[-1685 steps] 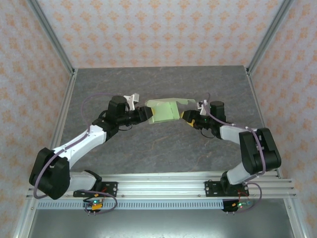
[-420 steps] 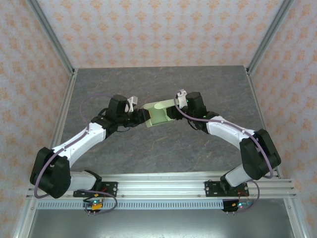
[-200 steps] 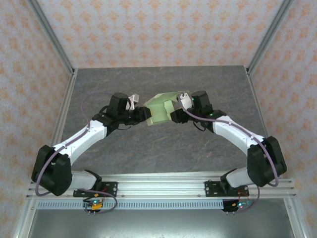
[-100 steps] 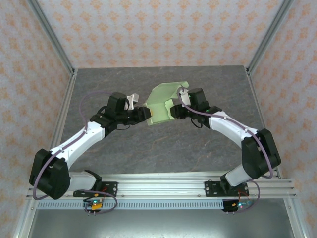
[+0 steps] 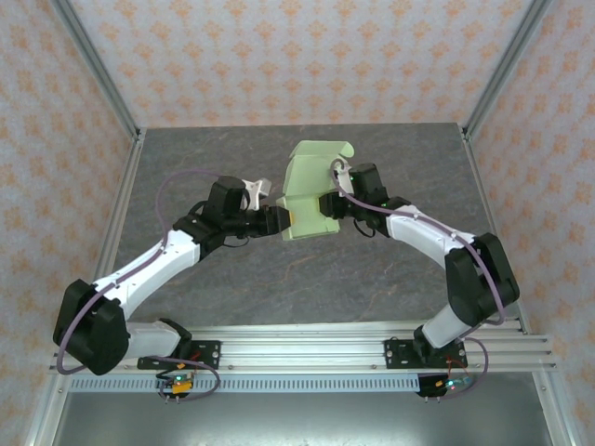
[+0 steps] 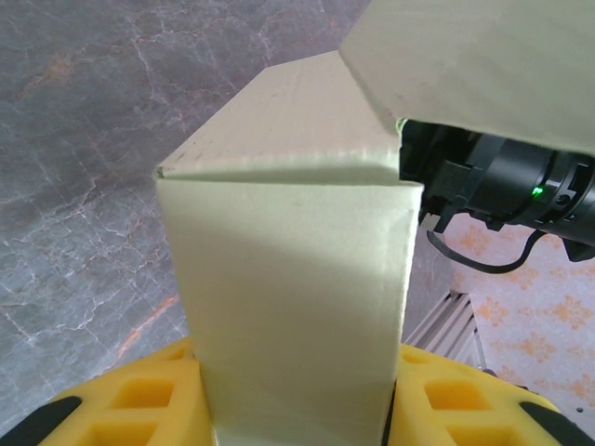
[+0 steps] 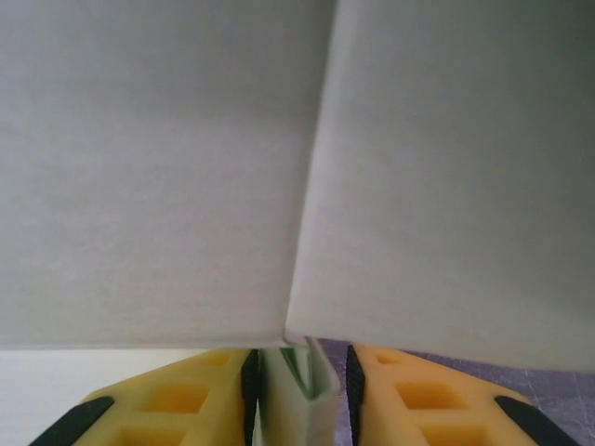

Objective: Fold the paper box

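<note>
**Paper box gripped from the left above mid-surface**

The paper box point(image 5: 307, 209) hangs in the air over the middle of the grey surface point(image 5: 232, 279), between the two arms. The left end effector point(image 5: 284, 220) grips its left edge. In the left wrist view the yellow fingers point(image 6: 121, 409) sit tight against either side of an upright panel of the box point(image 6: 288, 307). A crisp fold line runs across the top of that panel, and a second panel slopes away from it like a roof.

The right end effector point(image 5: 327, 204) meets the box from the opposite side. Its wrist view shows it point(image 7: 299, 376) part open around a narrow doubled edge of card between the yellow fingers point(image 7: 186, 400), with two broad panels of the box point(image 7: 158, 167) standing close above, joined along a near-vertical crease.

From overhead, a tall flap point(image 5: 314, 163) rises from the box toward the far wall, its top edge curled over to the right. The box's lower edge lies parallel to the near rail point(image 5: 307, 339). Bare surface stretches on every side of the box. The side rails point(image 5: 116, 214) and the patterned walls point(image 5: 297, 56) stand well apart from it.
</note>
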